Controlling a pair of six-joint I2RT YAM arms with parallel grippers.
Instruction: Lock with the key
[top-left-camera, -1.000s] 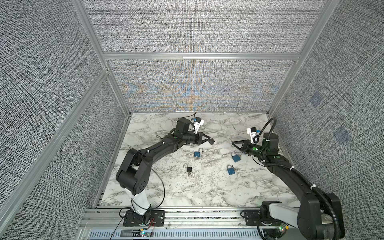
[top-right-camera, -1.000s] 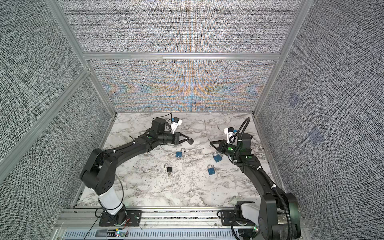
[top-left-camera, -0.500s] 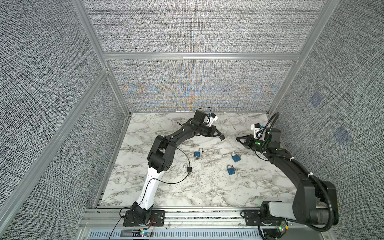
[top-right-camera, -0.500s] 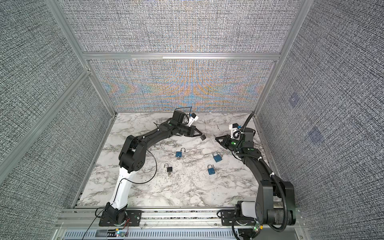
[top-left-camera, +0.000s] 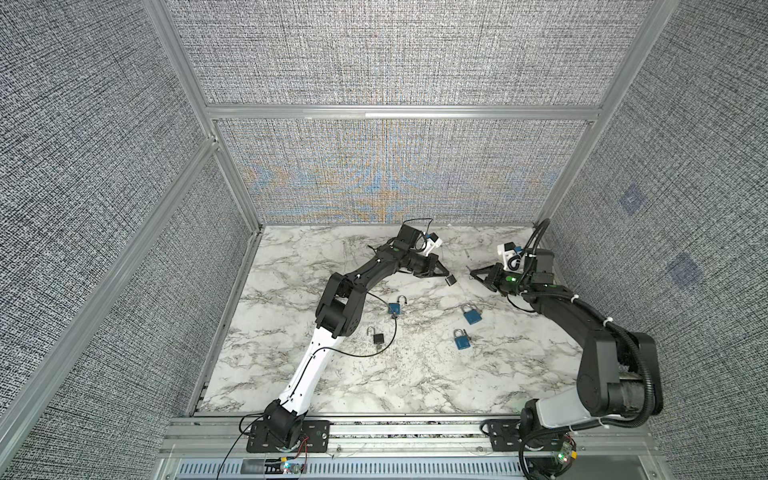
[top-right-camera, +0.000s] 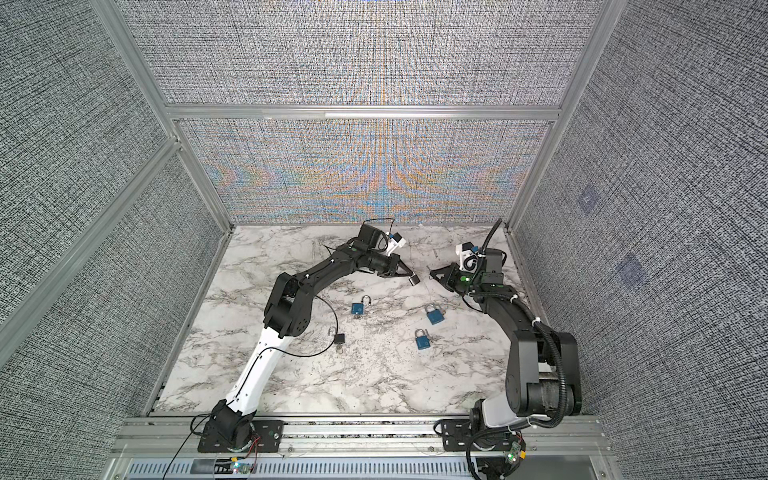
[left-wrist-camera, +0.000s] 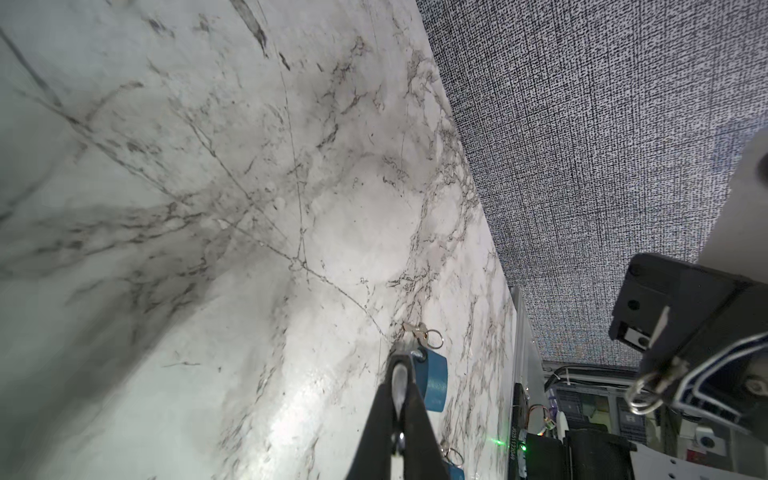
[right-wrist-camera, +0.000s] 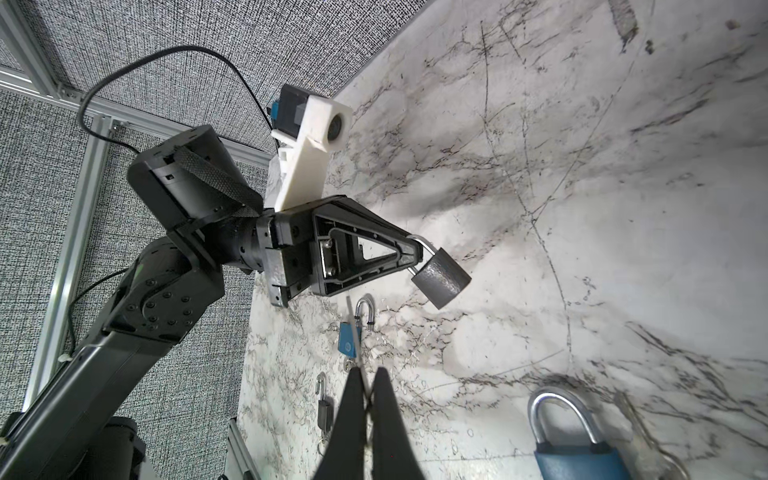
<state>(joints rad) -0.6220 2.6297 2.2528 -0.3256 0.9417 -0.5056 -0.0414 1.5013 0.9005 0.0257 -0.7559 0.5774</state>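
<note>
Well, by the fabric-walled marble table's (top-left-camera: 374, 395) far edge, beyond loose padlocks (top-left-camera: 471, 316), left gripper (right-wrist-camera: 415, 254) clamps a grey padlock (right-wrist-camera: 442, 282), right gripper (right-wrist-camera: 366, 374) a key (right-wrist-camera: 355, 332).

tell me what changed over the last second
The left gripper, shut on the shackle of the small dark grey metal padlock, moved toward the right gripper as its arm stretched out; the right gripper, holding a silver key, shifted slightly toward the back wall. Nothing was grabbed or released. The three blue padlocks and the open dark padlock on the white marble table stayed put.
</note>
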